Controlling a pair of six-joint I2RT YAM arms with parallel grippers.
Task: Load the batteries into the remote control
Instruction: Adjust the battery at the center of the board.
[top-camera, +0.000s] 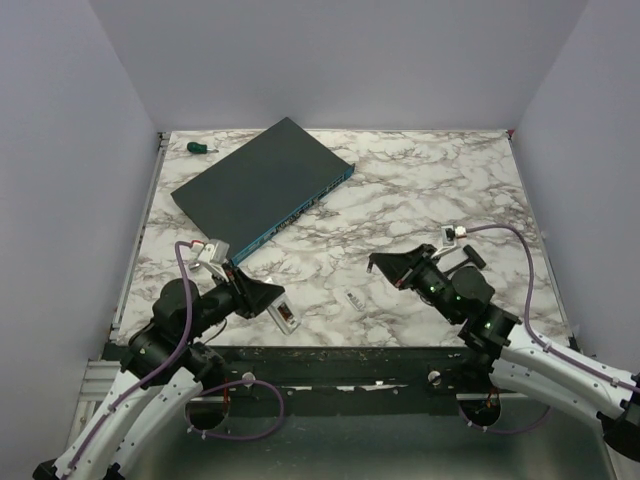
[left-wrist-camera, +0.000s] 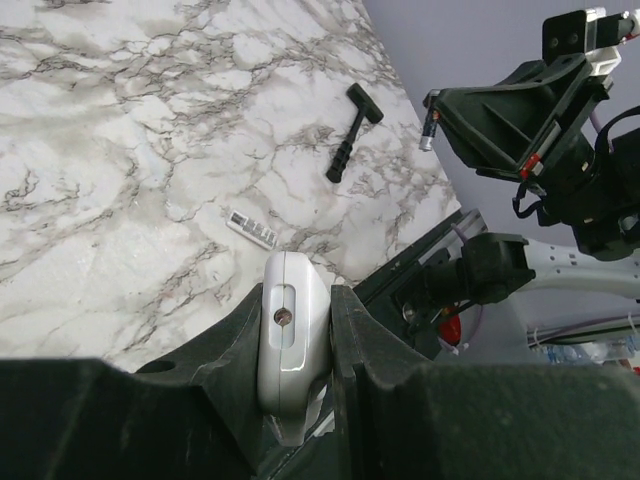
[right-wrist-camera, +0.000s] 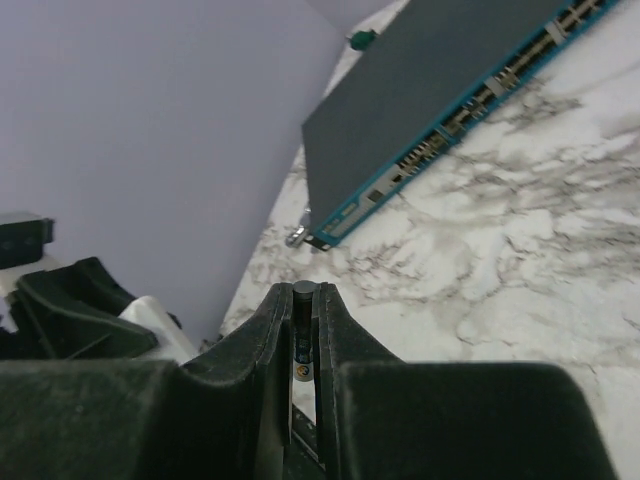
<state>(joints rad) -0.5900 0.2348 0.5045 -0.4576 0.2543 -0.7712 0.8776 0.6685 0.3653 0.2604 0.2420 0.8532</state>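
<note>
Marble-patterned tabletop (top-camera: 420, 190), white with grey veining, boxed in on three sides by plain pale lilac walls (top-camera: 340, 50). At 10 o'clock on it, a flat dark network switch (top-camera: 262, 185) with a blue port edge, lying askew. Past it, in the far corner at 11 o'clock, a green-handled screwdriver (top-camera: 202, 147). At 3 o'clock, a black T-shaped tool (left-wrist-camera: 350, 140), flat on the marble. Near 6 o'clock, close to the front edge, a small white strip (top-camera: 355, 300) with dark markings. Left gripper (left-wrist-camera: 297, 300) at 7 o'clock, jaws closed in on the remote control (left-wrist-camera: 290, 345), pinching the white handset across its narrow sides, a slotted face with a screw head turned toward the wrist camera. Lifted clear of the surface. Right gripper (right-wrist-camera: 303, 297) toward 4 o'clock, jaws nearly together, clamping a slim dark battery (right-wrist-camera: 303, 290) lengthwise between the fingers, much of its length showing at the tips. Left arm folded low over the front edge, gripper aimed toward 3 o'clock. Right arm reaching in from 5 o'clock, forearm slanting toward 10 o'clock, wrist raised above the marble, gripper aimed toward 9 o'clock. Both grippers facing one another, apart, with the white strip on the table between them.
</note>
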